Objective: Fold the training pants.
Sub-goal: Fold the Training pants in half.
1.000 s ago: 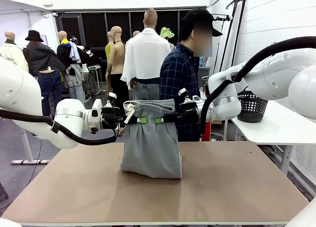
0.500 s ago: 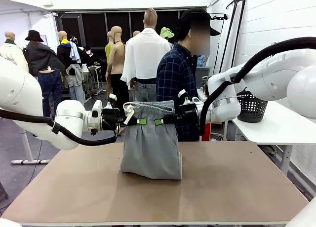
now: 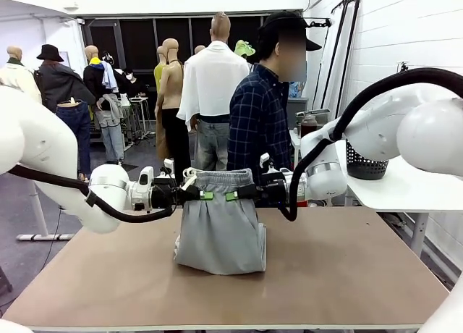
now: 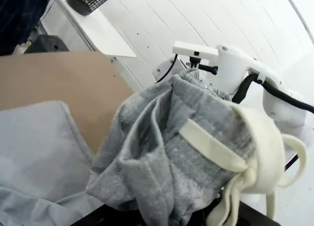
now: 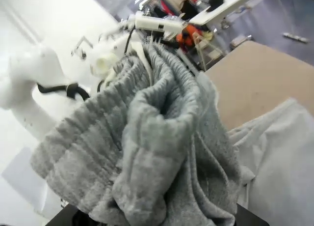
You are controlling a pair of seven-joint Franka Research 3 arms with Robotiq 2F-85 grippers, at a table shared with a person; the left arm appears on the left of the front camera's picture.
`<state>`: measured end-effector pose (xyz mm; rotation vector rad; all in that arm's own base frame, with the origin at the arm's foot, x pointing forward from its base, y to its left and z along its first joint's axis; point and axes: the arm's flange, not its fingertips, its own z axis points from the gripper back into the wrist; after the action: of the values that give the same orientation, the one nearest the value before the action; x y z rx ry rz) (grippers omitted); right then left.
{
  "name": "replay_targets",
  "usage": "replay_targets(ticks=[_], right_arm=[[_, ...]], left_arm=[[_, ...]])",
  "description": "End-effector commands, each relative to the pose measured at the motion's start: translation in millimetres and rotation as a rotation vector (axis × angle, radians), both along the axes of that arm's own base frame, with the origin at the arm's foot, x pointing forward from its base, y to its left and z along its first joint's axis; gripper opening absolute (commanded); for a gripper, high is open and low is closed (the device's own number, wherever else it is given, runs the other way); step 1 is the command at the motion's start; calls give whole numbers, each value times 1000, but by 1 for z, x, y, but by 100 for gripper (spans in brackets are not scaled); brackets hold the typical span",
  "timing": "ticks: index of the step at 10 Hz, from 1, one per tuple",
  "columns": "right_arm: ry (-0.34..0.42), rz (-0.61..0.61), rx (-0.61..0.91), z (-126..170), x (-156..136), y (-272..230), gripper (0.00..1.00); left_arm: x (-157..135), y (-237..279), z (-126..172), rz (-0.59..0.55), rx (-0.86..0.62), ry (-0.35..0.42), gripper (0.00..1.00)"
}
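The light grey training pants (image 3: 221,228) hang by their ribbed waistband (image 3: 217,178) over the middle of the brown table (image 3: 347,275). Their lower part rests bunched on the tabletop. My left gripper (image 3: 205,196) is shut on the waistband's left side, near the white drawstring (image 3: 189,179). My right gripper (image 3: 231,196) is shut on the waistband's right side, close to the left one. In the left wrist view the bunched waistband (image 4: 196,137) and the drawstring knot (image 4: 255,169) cover my fingers. In the right wrist view the gathered waistband (image 5: 147,137) covers the fingers too.
A person (image 3: 259,123) in a dark checked shirt stands just behind the table's far edge, behind the pants. A white side table (image 3: 405,188) with a black basket (image 3: 362,163) stands at the right. Bare tabletop lies to either side of the pants.
Both grippers have come down with the waistband, so more of the pants settles on the table. The person has shifted slightly to the left.
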<state>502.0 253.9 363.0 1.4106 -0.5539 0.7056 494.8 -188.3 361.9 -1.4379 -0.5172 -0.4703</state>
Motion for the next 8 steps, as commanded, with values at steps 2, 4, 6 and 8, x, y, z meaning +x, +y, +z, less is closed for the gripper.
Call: replay_targets(ticks=[2,4,6,8], right_arm=[[117,-132,15,-22,33,-20,0],[185,-164,11,-38,50,-25,0],[259,-193,-4,-49,57,-31,0],[217,-172,-22,-44,56,-31,0]], left_arm=[[53,19,-29,65,4,136,0],[71,24,-52,83,29,223,0],[78,25,-66,101,48,285,0],[71,30,-59,108,82,241,0]])
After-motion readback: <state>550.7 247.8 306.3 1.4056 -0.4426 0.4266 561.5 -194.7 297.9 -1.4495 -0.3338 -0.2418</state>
